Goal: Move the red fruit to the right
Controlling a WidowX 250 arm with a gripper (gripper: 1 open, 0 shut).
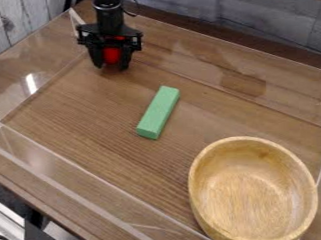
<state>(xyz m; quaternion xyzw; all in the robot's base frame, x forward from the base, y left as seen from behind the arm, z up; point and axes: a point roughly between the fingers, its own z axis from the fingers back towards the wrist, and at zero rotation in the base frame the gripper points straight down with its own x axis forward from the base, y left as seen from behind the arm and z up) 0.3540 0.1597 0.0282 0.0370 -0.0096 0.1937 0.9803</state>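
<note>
On the wooden table (84, 135), the black gripper (111, 56) pinches the small red toy fruit (113, 55), probably light, stiff and slippery, around its sides.

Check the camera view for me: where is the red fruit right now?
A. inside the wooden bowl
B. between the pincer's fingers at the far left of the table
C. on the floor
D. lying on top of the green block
B: the red fruit sits between the black fingers of the pincer, far from the wooden bowl and the green block.
</note>
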